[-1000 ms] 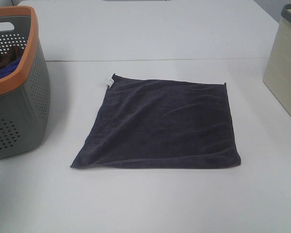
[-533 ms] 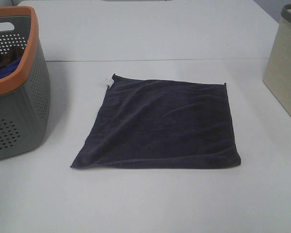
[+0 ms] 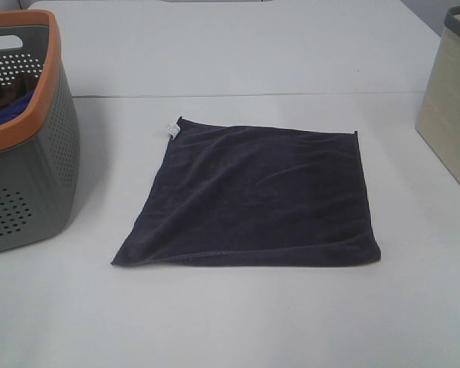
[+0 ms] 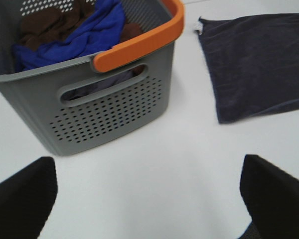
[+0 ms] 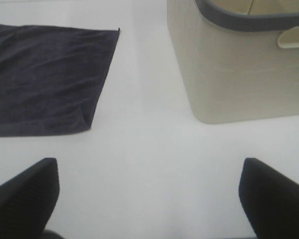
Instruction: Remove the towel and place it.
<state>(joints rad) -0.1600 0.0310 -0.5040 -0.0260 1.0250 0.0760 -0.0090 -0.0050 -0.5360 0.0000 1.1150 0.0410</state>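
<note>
The towel [image 3: 254,195] is a dark navy-purple square lying flat in the middle of the white table, with a small white tag [image 3: 171,127] at its far left corner. It also shows in the left wrist view [image 4: 256,64] and the right wrist view [image 5: 42,79]. My left gripper [image 4: 149,199] is open and empty, over bare table between the grey basket and the towel. My right gripper [image 5: 149,199] is open and empty, over bare table between the towel and the beige bin. Neither gripper appears in the exterior high view.
A grey perforated basket with an orange rim [image 3: 31,138] stands at the left; it holds a bright blue cloth [image 4: 84,35] and a brownish cloth [image 4: 45,22]. A beige bin with a grey rim [image 3: 452,115] stands at the right.
</note>
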